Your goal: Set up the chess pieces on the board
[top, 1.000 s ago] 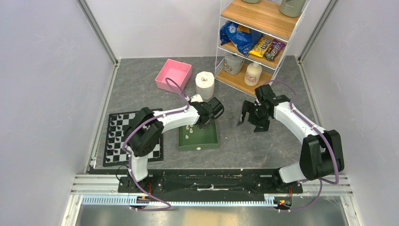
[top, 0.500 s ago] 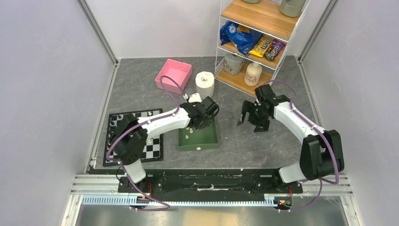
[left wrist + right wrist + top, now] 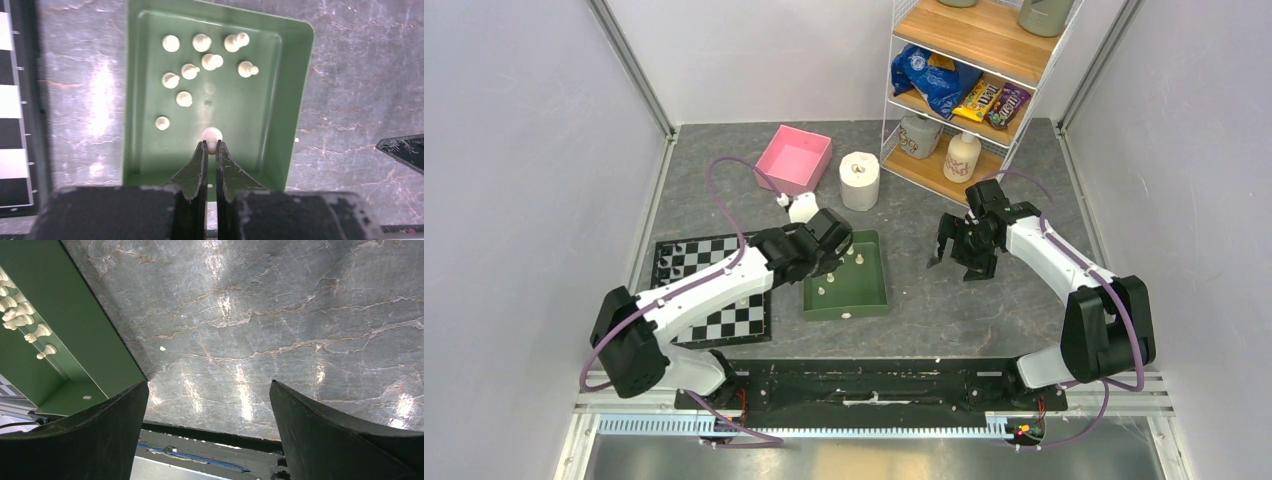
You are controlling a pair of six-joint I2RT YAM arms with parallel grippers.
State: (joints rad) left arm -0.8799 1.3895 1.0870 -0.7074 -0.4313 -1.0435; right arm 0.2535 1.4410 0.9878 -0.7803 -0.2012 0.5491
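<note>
The chess pieces [image 3: 190, 71] lie loose in the green tray [image 3: 292, 90]; we judge them light, hard and slippery, best pinched under the round head. Our left gripper [image 3: 210, 149] is closed on one piece [image 3: 211, 133], the right gripper [image 3: 209, 385] hangs wide open and empty above the grey table [image 3: 300, 315], with the board [image 3: 742, 322] beside the tray.

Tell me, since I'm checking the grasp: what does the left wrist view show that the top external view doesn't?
Only the left wrist view shows the left gripper shut on one chess piece. Only the top external view shows the pink box, paper roll, shelf and most of the board. Both show the green tray with loose pieces in it.
</note>
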